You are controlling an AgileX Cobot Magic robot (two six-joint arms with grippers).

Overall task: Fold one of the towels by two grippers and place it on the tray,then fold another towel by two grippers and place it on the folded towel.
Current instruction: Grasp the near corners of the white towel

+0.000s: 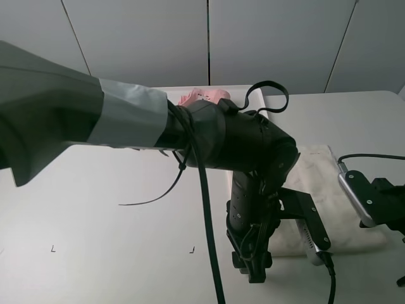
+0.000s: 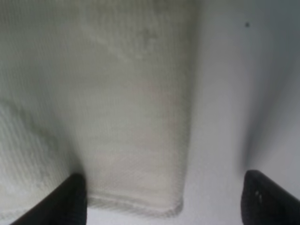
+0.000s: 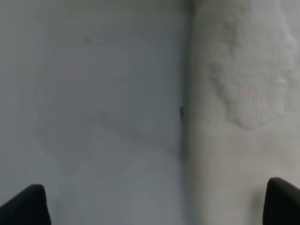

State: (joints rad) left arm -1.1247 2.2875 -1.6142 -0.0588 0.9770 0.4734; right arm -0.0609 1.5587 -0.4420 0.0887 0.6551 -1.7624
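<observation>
Thick cream-white terry towel [image 1: 323,170], rounded folded edge, pink towel [image 1: 205,96] behind, both jaws spread, empty.

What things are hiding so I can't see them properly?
Pink towel: high view, mostly behind the left arm; its folds are hidden.
Tray: high view, only a rim corner shows past that arm.
Cream-white towel: its label cannot be found; both wrist views are blurred.
Right gripper: only fingertips show in its wrist view; cut off by the high view's edge.
</observation>
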